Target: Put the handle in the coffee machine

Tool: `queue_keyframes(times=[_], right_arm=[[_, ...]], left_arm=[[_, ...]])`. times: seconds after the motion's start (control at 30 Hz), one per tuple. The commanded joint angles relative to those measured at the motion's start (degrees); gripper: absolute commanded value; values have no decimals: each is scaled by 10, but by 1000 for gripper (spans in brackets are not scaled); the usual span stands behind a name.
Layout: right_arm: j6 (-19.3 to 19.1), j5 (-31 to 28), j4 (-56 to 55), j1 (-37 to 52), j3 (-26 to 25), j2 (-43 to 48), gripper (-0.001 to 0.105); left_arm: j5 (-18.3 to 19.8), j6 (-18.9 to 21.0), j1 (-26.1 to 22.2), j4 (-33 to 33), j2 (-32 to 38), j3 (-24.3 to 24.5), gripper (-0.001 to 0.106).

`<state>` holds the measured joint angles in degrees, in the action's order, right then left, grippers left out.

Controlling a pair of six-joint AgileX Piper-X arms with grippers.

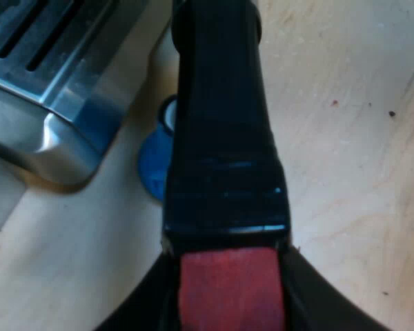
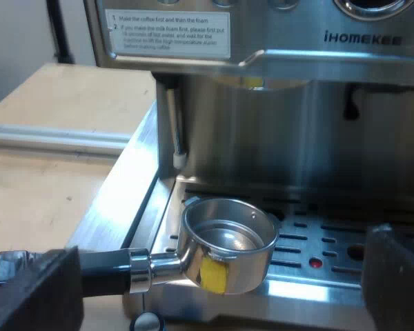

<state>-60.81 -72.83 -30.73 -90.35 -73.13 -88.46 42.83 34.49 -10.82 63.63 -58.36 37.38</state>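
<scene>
My left gripper (image 1: 231, 298) is shut on the holder's dark handle (image 1: 221, 117), with its fingers (image 1: 141, 310) clamped at the red end (image 1: 231, 286). In the right wrist view the holder's metal basket (image 2: 228, 241) hangs level over the drip tray (image 2: 331, 241) at the espresso machine's (image 2: 262, 41) front. It is below the brew head (image 2: 265, 81) and apart from it. The handle (image 2: 107, 270) runs away from the machine and passes behind one finger. My right gripper (image 2: 221, 276) is open, its fingers (image 2: 31, 293) spread wide on either side of the basket and touching nothing.
A blue tamper (image 1: 152, 162) stands on the wooden table (image 1: 345, 138) under the handle, near the machine's base corner (image 1: 62, 124). The steam wand (image 2: 174, 124) hangs beside the brew head, above the tray's edge.
</scene>
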Motion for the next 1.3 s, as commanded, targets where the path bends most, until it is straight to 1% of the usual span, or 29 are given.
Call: queue_keyframes(times=[0.03,0.1,0.17,0.23,0.3,0.37,0.43,0.6,0.7,0.8,0.93,1.03,1.07,1.1,1.13,1.2,1.3], right_arm=[[-7,-41,31,0,0,-16,83],[-7,-46,44,2,0,-24,83],[-7,-46,60,7,0,-32,83],[-7,-46,73,12,0,-40,83],[-7,-46,77,14,0,-42,83],[-8,-45,98,33,0,-53,83],[-8,-45,104,42,0,-56,83],[-8,-28,108,54,0,-58,83],[-10,-25,117,62,0,-62,83],[-11,-21,117,67,0,-65,83],[-27,-11,121,70,0,-70,83],[-57,-10,131,70,0,-77,82],[-72,-10,138,70,0,-80,81],[-101,-10,189,70,0,-98,68],[-101,-11,198,70,0,-101,64],[-101,-10,202,74,0,-102,61],[-101,-10,202,82,0,-102,61]], left_arm=[[35,-22,-1,-1,-15,23,0],[35,-33,-1,-1,-26,32,0],[42,-48,-1,-1,-34,36,0],[60,-59,-1,-4,-43,36,0],[69,-61,-1,-3,-46,36,0],[100,-61,-6,-9,-55,36,0],[121,-61,-26,-21,-65,36,0],[124,-67,-54,-50,-92,36,0],[124,-85,-54,-52,-110,36,0],[124,-87,-50,-52,-120,37,0],[124,-90,-50,-51,-135,43,0],[122,-91,-50,-51,-141,47,0],[121,-92,-50,-51,-146,53,0],[120,-91,-49,-50,-172,87,0],[120,-91,-49,-50,-177,93,0],[121,-91,-45,-50,-183,102,0],[120,-91,-30,-45,-192,114,0]])
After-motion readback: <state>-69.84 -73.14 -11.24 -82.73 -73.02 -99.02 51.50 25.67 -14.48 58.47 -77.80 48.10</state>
